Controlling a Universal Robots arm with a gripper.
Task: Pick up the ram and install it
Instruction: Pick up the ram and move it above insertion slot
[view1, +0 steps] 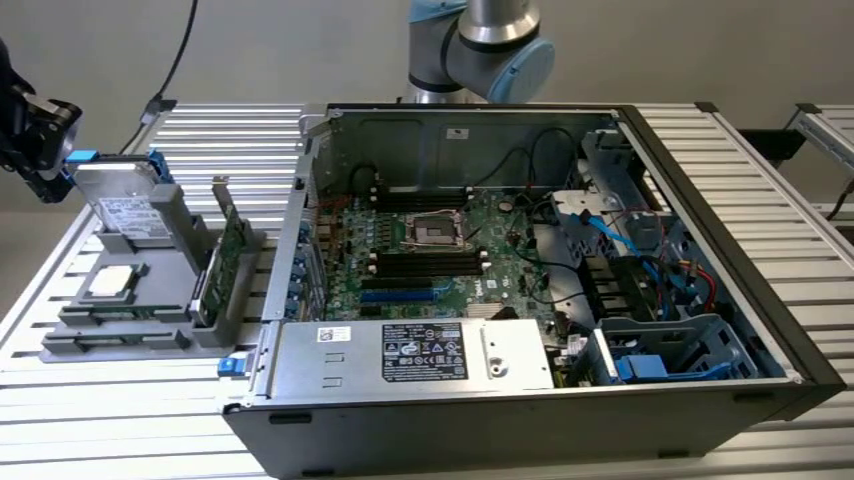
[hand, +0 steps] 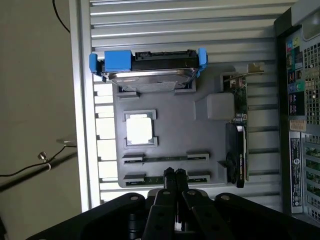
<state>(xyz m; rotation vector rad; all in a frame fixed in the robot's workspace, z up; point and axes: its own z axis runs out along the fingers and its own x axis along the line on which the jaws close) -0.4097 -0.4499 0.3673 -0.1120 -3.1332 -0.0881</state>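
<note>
The ram is a thin green stick standing on edge in a slot of the grey holder. A second stick like it stands in the slot beside it. In the exterior view the ram sits near the holder's front. My gripper hangs well above the holder, over the side with the two sticks. Its black fingers are pressed together with nothing between them. My gripper also appears at the exterior view's left edge, high above the table. The open computer case shows its motherboard with dark memory slots.
The holder also carries a silver hard drive with blue rails, a square processor and a green expansion card with a metal bracket. The case wall stands close beside the holder. Cables hang at the back left.
</note>
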